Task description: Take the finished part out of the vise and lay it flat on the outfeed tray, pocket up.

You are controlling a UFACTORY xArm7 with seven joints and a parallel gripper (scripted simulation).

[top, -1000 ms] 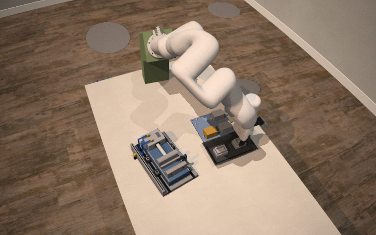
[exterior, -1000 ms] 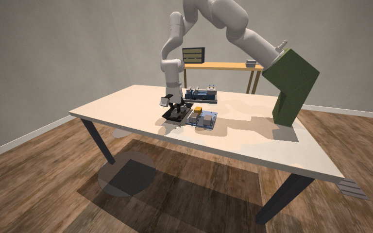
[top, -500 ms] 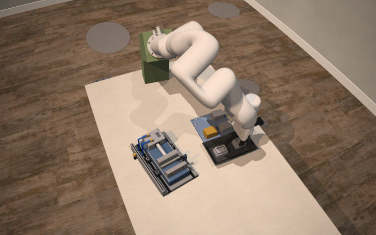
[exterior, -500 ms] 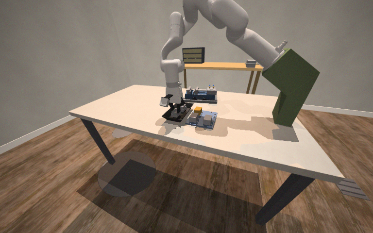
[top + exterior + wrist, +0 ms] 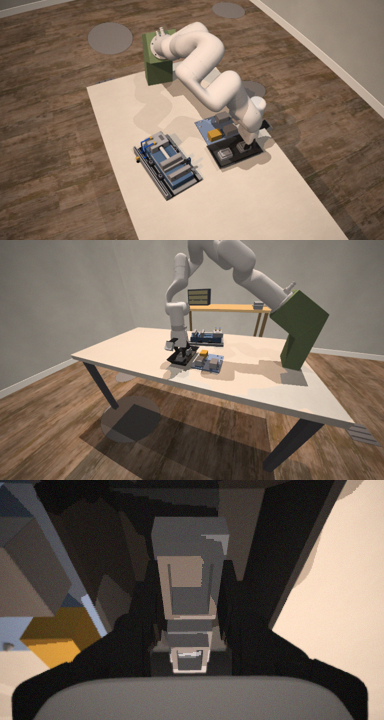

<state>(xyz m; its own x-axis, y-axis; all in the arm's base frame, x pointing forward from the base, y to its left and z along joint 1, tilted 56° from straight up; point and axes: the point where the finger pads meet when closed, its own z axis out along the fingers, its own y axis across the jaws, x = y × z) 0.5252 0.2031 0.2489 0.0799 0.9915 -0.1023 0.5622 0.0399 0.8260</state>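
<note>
Arm reaches down over the black outfeed tray (image 5: 256, 154) on the table (image 5: 118, 113), gripper (image 5: 245, 146) lowered into the tray's right half and clamped on the finished part (image 5: 242, 145), a grey block with a rectangular pocket facing up. In the wrist view the finished part (image 5: 188, 652) sits in the upper middle of the frame directly between the dark fingers, pocket opening toward the camera, fingers pressed on its two sides. Whether the part's underside already touches the tray floor cannot be told; the wrist hides the contact in the top view and the exterior view is too small. A second pocketed grey part (image 5: 224, 154) lies flat on the tray's left half, just beside the held one and apart from the fingers; in the wrist view it shows further down the frame, in line with the held part. Behind the tray, touching its back edge, is a blue fixture plate (image 5: 202, 125) carrying two grey blocks (image 5: 222, 117) and an orange block (image 5: 214, 135). The vise (image 5: 167, 164), blue and grey on a rail base, stands well apart to the left on the table, jaws open with a bare gap between them. Green pedestal (image 5: 158, 58) holds the arm base at the table's far end.
</note>
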